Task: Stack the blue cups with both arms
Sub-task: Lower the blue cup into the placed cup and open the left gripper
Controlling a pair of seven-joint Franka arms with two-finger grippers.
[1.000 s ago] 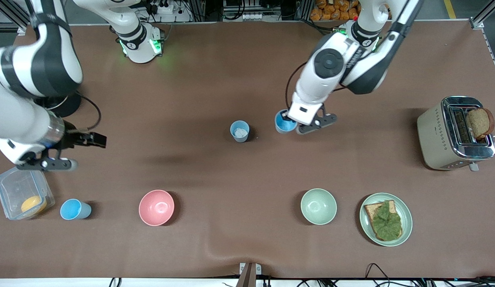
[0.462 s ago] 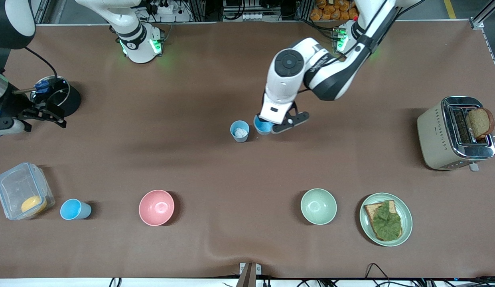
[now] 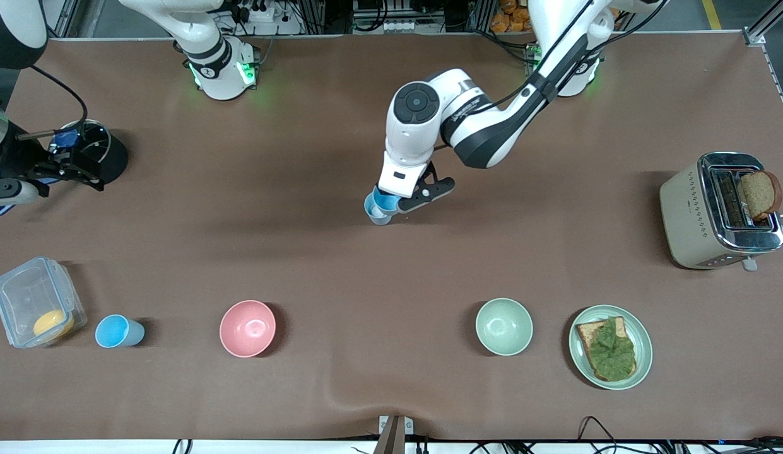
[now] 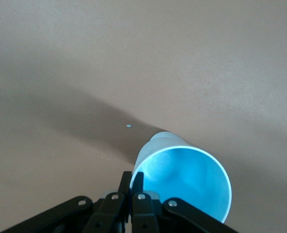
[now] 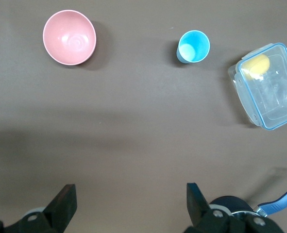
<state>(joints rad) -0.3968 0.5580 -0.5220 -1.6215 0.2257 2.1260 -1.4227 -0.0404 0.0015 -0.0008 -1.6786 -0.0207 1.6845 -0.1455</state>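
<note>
Right now your left gripper (image 3: 391, 203) is over the middle of the table, its fingers clamped on the rim of a bright sky-blue cup (image 3: 383, 198). It holds that cup upright, directly above the pale greyish-blue cup (image 3: 378, 216) standing on the table, so the two mouths line up for nesting. The held cup looks partly lowered in; whether it is fully seated cannot be told. In the left wrist view the blue cup (image 4: 188, 180) fills the space just ahead of the pinched fingers (image 4: 135, 182).

Your right gripper (image 3: 66, 165) waits with jaws spread wide at the right arm's end of the table, beside a black round pot (image 3: 110, 157). Another blue cup (image 3: 117, 331) stands untouched between a clear lidded box (image 3: 35, 306) and the pink bowl (image 3: 247, 328).
</note>
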